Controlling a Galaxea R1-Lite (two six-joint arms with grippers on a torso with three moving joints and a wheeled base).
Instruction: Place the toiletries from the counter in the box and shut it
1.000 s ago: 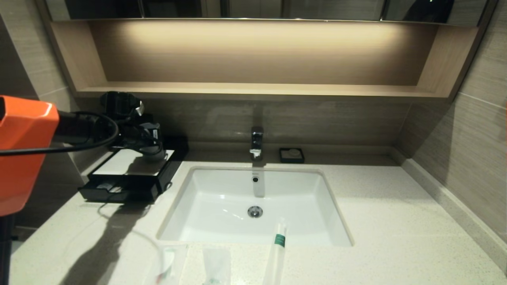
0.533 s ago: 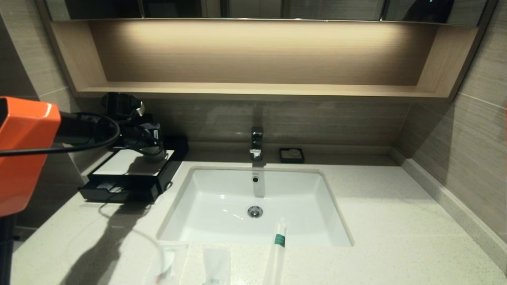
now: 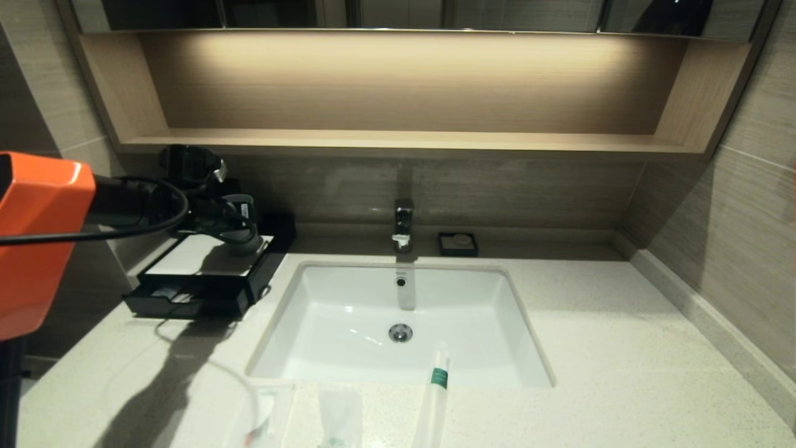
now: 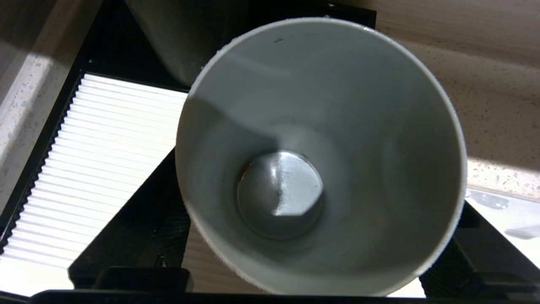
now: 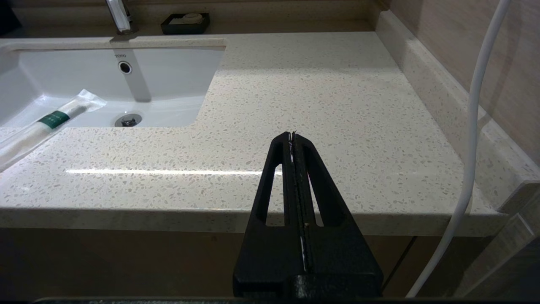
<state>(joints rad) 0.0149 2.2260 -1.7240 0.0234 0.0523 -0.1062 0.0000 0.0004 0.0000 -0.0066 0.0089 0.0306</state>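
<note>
- Pale cream speckled stone counter carries the low black box at ten o'clock.
- Left gripper clamps a pale grey plastic cup over it.
- Right gripper, pressed together, sits parked at the counter's near edge.
- Slim white green-banded stick pack, six o'clock, probably light, crinkly, slippery; pinch mid-length.

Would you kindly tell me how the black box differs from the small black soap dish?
The box is larger, with a white top panel; the soap dish is small and square. The box's drawer stands open; the soap dish has none. The left pincer holds a grey cup over the box; the soap dish stands alone. Both are black, on the counter. The right pincer idles shut at its front.
</note>
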